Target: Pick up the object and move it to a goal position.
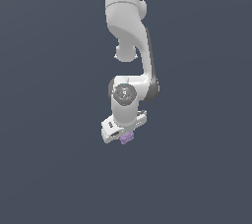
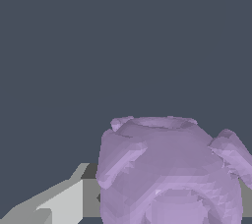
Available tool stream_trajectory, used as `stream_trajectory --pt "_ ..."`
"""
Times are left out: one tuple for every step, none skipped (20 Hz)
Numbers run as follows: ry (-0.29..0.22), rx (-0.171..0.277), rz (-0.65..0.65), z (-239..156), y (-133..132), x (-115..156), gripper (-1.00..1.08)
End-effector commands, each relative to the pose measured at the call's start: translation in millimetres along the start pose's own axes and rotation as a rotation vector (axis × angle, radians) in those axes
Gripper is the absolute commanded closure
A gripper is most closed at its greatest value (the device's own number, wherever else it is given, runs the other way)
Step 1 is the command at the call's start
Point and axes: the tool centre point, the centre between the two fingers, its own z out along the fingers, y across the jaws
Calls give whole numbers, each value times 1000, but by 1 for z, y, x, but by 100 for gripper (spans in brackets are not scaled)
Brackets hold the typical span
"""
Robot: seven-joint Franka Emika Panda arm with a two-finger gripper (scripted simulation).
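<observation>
Up close, the pale purple, lumpy, knobbly object [image 2: 170,171] sat pinched between the white gripper's [image 1: 126,135] jaws, roughly round with no clear long axis, one open-rimmed end facing away from the wrist camera; beyond stretched a plain dark grey floor [image 1: 49,169].

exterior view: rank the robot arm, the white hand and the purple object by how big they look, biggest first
1. Robot arm, by far the largest, running from the top edge down past the middle.
2. White hand, a small block at the arm's lower end.
3. Purple object, the smallest, a tiny knobbly lump showing just below the hand.
</observation>
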Motion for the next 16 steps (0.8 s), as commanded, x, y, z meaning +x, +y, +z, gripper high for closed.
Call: stream_trajectory --pt "0 0 0 -1 -1 15 108" --pt "0 0 0 -1 -1 20 108" --pt "0 0 0 -1 -1 25 108" --pt "0 0 0 -1 -1 30 108" --pt "0 0 0 -1 -1 34 108" --pt "0 0 0 -1 -1 38 108" --pt "0 0 0 -2 -1 41 108" --pt "0 0 0 -2 -1 44 108" --pt "0 0 0 -2 0 47 108" --pt "0 0 0 -2 0 50 108" --pt "0 0 0 -2 0 52 108" --pt "0 0 0 -2 0 54 108" --pt "0 0 -1 -2 -1 56 108" --pt "0 0 -1 -2 0 58 108" --pt "0 0 -1 -2 0 59 108" --pt "0 0 -1 -2 0 60 108"
